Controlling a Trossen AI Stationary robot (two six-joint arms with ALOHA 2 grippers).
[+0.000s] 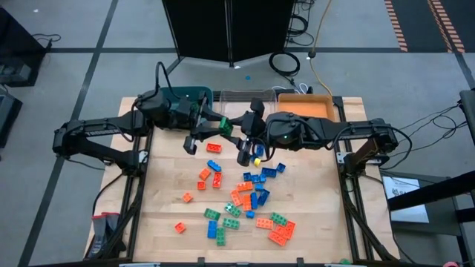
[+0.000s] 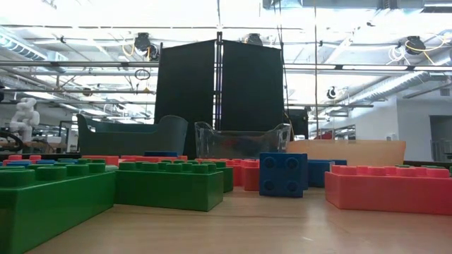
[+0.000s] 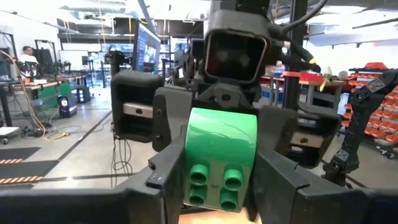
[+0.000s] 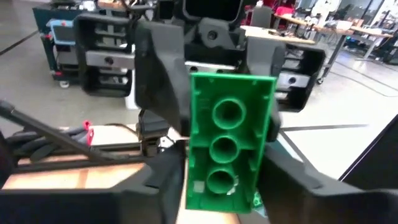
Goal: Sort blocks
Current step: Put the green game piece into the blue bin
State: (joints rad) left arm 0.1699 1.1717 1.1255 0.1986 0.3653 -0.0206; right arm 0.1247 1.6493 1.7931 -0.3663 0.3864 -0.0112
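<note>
Both arms meet above the back middle of the table (image 1: 159, 222), just in front of the bins, and a single green block (image 1: 225, 127) sits between them. The left gripper (image 3: 219, 180) has its fingers pinched on that block's sides, studs facing its camera. The right gripper (image 4: 227, 186) is letting go of the same block at the other end, hollow underside showing, while the other blocks (image 1: 249, 200) lie scattered on the wood nearer the front.
</note>
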